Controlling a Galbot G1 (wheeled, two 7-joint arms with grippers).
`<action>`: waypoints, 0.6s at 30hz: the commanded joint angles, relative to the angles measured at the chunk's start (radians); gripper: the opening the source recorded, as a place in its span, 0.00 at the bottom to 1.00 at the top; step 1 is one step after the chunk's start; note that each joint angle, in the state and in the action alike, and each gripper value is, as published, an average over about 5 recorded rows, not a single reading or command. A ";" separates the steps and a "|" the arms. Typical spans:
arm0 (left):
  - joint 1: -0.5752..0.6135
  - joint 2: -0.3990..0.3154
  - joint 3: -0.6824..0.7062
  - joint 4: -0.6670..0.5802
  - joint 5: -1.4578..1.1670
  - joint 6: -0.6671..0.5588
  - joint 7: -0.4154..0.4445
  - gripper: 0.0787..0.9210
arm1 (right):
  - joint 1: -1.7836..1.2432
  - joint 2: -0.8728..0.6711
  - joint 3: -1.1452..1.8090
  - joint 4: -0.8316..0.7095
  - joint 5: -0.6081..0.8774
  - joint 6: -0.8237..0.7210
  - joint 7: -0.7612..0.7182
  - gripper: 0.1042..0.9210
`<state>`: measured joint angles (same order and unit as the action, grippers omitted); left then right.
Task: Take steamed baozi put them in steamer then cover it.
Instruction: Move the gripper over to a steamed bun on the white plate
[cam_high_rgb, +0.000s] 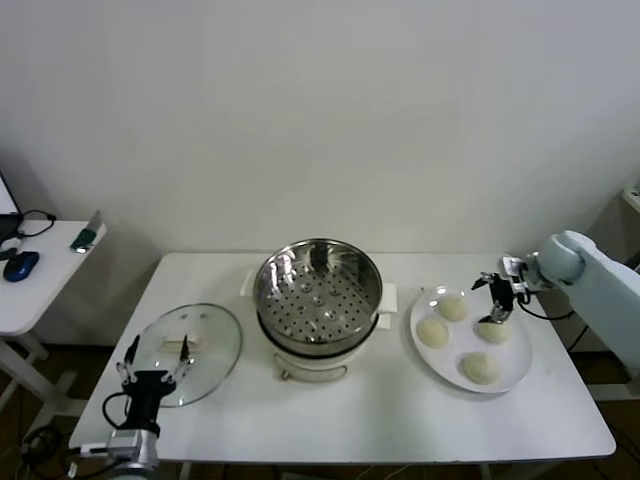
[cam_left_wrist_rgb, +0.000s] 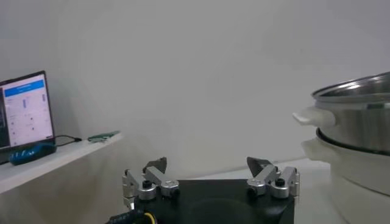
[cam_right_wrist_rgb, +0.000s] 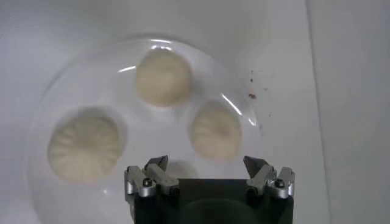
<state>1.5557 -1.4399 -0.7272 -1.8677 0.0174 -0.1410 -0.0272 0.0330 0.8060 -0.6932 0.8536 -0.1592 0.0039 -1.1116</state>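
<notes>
I see one white table (cam_high_rgb: 380, 420). In the middle sits one steamer (cam_high_rgb: 318, 290), with no buns in it. One cover (cam_high_rgb: 190, 352) lies flat near the left front corner. One plate (cam_high_rgb: 512, 372) near the right edge holds four steamed baozi (cam_high_rgb: 433, 331). My right gripper (cam_high_rgb: 497, 300) hangs open over a bun — I should move left to the back-left bun, then lower and squeeze softly. My left gripper (cam_high_rgb: 155, 362) waits open by the cover.

steamer (cam_high_rgb: 318, 290): polished stainless steel, mirror-shiny, perforated metal tray, matt white plastic-looking base. cover (cam_high_rgb: 190, 352): clear glossy glass, metal rim. baozi (cam_right_wrist_rgb: 84, 147): matt dough, pleated top (others smoother). plate (cam_right_wrist_rgb: 42, 128): glossy white. table (cam_high_rgb: 400, 410): smooth matt white.
</notes>
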 joint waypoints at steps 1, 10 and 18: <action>0.001 0.004 -0.003 0.001 -0.004 -0.001 0.001 0.88 | 0.153 0.127 -0.164 -0.173 -0.046 0.015 -0.042 0.88; 0.007 0.007 -0.006 0.000 -0.007 -0.005 0.002 0.88 | 0.099 0.195 -0.161 -0.223 -0.078 0.022 -0.028 0.88; 0.013 0.003 -0.002 0.009 -0.004 -0.011 0.004 0.88 | 0.051 0.218 -0.111 -0.245 -0.104 0.025 -0.011 0.88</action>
<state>1.5689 -1.4354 -0.7291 -1.8576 0.0127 -0.1527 -0.0232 0.0745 0.9923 -0.7888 0.6477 -0.2492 0.0267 -1.1192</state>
